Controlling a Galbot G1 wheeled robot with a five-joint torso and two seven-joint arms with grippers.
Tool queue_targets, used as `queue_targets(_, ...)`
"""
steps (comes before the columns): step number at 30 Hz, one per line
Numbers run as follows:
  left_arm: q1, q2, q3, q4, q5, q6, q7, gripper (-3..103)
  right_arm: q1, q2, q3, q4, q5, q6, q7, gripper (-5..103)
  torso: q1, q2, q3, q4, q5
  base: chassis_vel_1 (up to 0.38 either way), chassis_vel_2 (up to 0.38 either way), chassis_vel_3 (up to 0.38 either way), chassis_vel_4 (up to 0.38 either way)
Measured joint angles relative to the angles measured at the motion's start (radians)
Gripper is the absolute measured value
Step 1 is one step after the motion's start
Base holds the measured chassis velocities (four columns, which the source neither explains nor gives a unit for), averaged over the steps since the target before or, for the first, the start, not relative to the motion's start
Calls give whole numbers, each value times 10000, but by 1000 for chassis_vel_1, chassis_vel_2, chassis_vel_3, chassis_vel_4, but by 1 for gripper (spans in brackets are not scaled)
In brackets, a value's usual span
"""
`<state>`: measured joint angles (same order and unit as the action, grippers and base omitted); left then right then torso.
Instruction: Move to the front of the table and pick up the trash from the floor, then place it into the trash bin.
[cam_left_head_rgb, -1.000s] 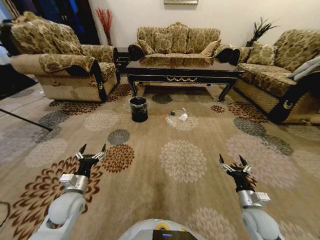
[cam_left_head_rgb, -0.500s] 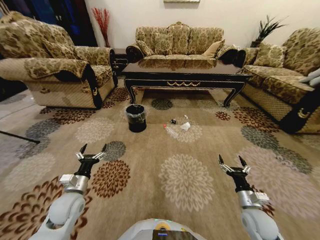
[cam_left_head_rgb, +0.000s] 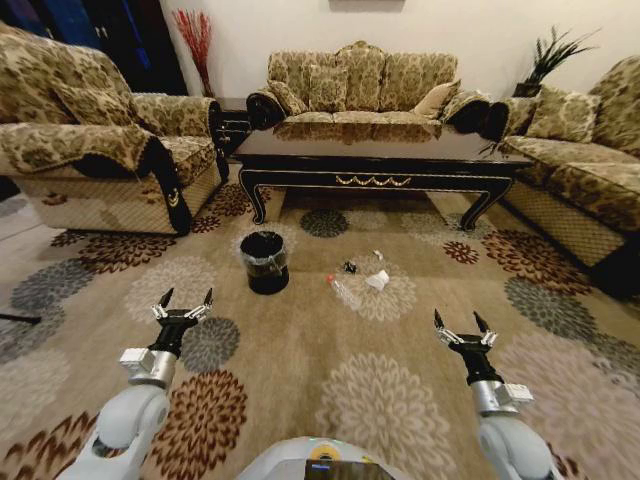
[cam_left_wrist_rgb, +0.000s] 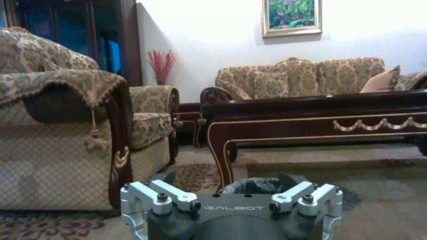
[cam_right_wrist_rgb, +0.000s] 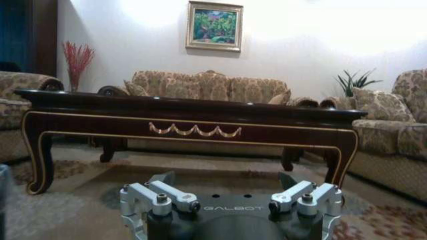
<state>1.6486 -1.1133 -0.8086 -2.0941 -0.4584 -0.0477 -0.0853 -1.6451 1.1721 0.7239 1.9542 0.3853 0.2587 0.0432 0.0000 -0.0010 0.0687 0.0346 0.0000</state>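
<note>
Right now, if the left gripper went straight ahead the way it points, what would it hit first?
Probably the front of the table: the trash bin sits just past the open left gripper in the wrist view, but lower, with the table behind. In the head view the bin lies ahead, a bit to the right, so it may pass beside.

"GALBOT" is printed on the left gripper (cam_left_wrist_rgb: 230, 186) body; the right gripper (cam_right_wrist_rgb: 229, 185) body likewise.
</note>
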Motion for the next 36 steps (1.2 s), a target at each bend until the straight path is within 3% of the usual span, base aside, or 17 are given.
queue_targets(21,-464,329,-55,271,-254,356,-201,100,35,2,-172,50,20,64,38,100,0,2,9,1,0,-273,271,279,-277)
queue_targets(25,-543,484,-40,300,-465,743,-204,100,66,36,-232,-28,17,267,48,100,0,4,9,0,1,-298,307,293,-289)
queue_targets(28,-590,809,-30,346,-946,1569,-250,100,118,76,-251,-151,-67,327,54,100,2,2,15,-1,-7,-228,249,219,-231)
queue_targets(30,-591,907,-31,353,-1053,1799,-294,100,129,80,-253,-177,-82,329,57,100,2,2,16,0,-3,-166,151,167,-142)
queue_targets(32,-604,1273,-27,352,-1505,2631,-680,100,150,79,-263,-235,-111,330,67,100,1,3,15,1,-2,-64,71,50,-25)
queue_targets(33,-604,1273,-27,352,-1505,2631,-680,100,150,79,-263,-235,-111,330,67,100,1,3,15,1,-2,-28,27,50,14)
queue_targets(36,-677,1795,-52,162,-2578,3774,-1208,100,180,75,-277,-293,-173,328,95,100,-1,8,8,1,-2,18,-61,-29,39)
